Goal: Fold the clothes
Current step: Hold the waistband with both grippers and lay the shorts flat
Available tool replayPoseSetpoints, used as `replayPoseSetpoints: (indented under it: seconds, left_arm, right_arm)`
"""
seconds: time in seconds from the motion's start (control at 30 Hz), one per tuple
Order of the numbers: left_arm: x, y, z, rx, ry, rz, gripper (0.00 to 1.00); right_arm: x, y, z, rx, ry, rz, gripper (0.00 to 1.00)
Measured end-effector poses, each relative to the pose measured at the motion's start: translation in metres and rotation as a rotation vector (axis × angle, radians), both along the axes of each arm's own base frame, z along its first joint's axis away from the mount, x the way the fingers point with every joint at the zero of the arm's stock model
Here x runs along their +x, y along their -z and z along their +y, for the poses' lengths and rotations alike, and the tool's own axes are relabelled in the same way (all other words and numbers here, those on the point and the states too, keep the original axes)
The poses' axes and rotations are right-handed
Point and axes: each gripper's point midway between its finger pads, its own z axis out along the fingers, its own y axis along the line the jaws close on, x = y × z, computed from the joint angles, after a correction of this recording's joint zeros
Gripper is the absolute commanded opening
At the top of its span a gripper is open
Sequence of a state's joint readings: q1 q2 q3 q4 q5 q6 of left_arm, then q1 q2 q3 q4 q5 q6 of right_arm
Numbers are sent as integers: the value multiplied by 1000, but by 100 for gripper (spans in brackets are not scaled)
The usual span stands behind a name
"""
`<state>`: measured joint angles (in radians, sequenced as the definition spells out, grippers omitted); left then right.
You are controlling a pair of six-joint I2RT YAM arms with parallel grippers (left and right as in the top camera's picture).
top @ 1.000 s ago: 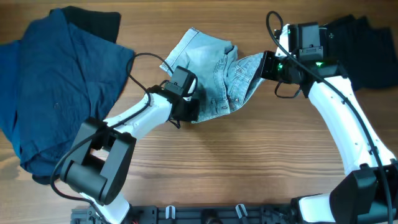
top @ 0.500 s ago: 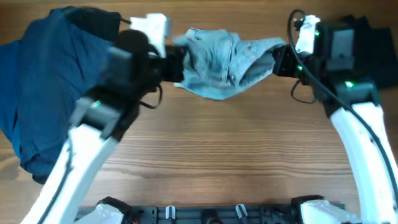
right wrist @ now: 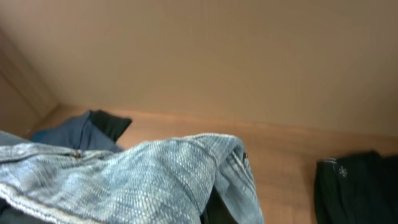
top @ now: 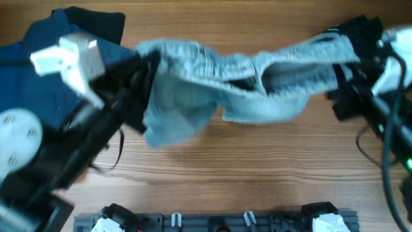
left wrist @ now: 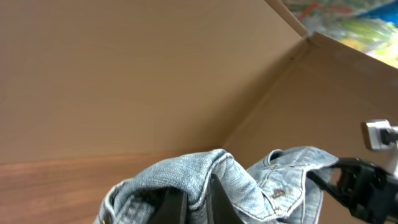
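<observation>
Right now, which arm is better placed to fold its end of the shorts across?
Likely left. Both grippers are shut on the shorts, but the end at the left gripper hangs over bare table, while the right gripper is by the black clothes.

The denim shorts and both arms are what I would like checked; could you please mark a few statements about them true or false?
1. The denim shorts are stretched between both tools. True.
2. The left tool is open and empty. False: it is shut on the shorts' left end.
3. A dark blue garment lies at the left. True.
4. The right tool grips the black garment. False: it is shut on the shorts' right end; the black garment lies nearby.
5. The shorts lie neatly folded. False: they hang spread out, unfolded.
</observation>
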<state>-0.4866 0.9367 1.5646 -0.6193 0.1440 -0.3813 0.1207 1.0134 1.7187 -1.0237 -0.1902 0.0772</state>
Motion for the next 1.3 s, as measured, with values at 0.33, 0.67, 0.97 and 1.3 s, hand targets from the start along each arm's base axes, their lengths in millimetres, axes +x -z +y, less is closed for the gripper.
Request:
replayPoseSetpoints:
  seconds: [0.33, 0.67, 0.97, 1.3]
  left_arm:
    - [-23, 39, 10, 63, -4, 161, 4]
    - [73, 119, -8, 229, -196, 404, 4]
    - [192, 210, -35, 346, -369, 489, 4]
    - [300, 314, -48, 347, -459, 477, 100]
  right_arm:
    - [-65, 14, -13, 97, 86, 205, 4]
    - [46, 81, -11, 23, 161, 484, 4]
    - [210, 205, 8, -47, 146, 616, 4]
    - [317, 310, 24, -35, 124, 548, 100]
